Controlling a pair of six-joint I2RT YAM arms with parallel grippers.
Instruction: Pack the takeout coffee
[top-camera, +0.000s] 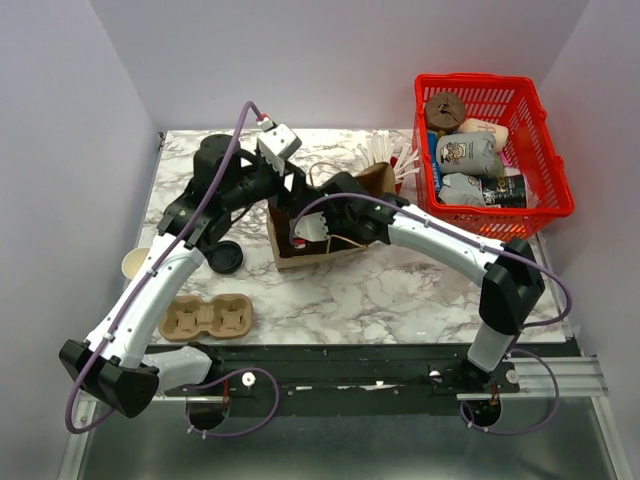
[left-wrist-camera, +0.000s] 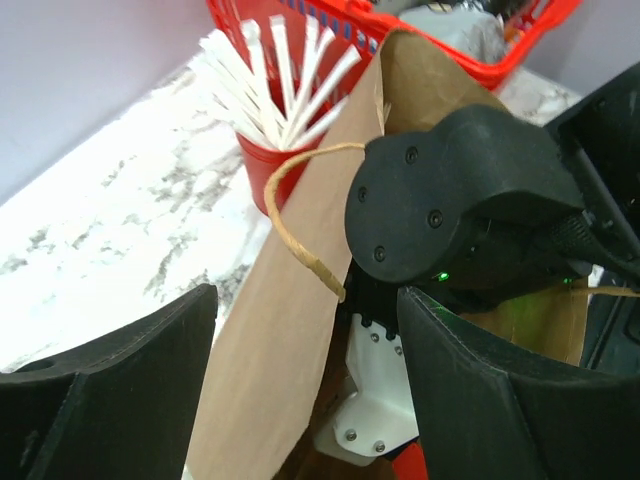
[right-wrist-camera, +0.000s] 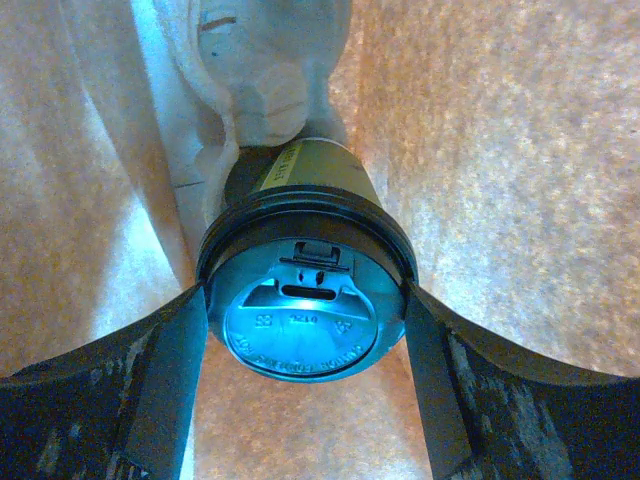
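- Your right tool (right-wrist-camera: 303, 300), spread wide, clamps both sides of the lid of the coffee cup (right-wrist-camera: 300, 335), deep inside the paper bag (right-wrist-camera: 490, 150), centre of frame.
- Left tool (left-wrist-camera: 305, 300) gapes, holding nothing; the bag wall stands between its jaws.
- Risk: unsupported, the bag may sag or tip on withdrawal, spilling the cup.

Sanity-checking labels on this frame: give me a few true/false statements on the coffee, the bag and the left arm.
1. The takeout coffee sits inside the paper bag. True.
2. The coffee cup is uncovered. False: the black lid is on it.
3. The left fingers are clamped shut. False: they stand wide apart.
4. The red basket has items in it. True.
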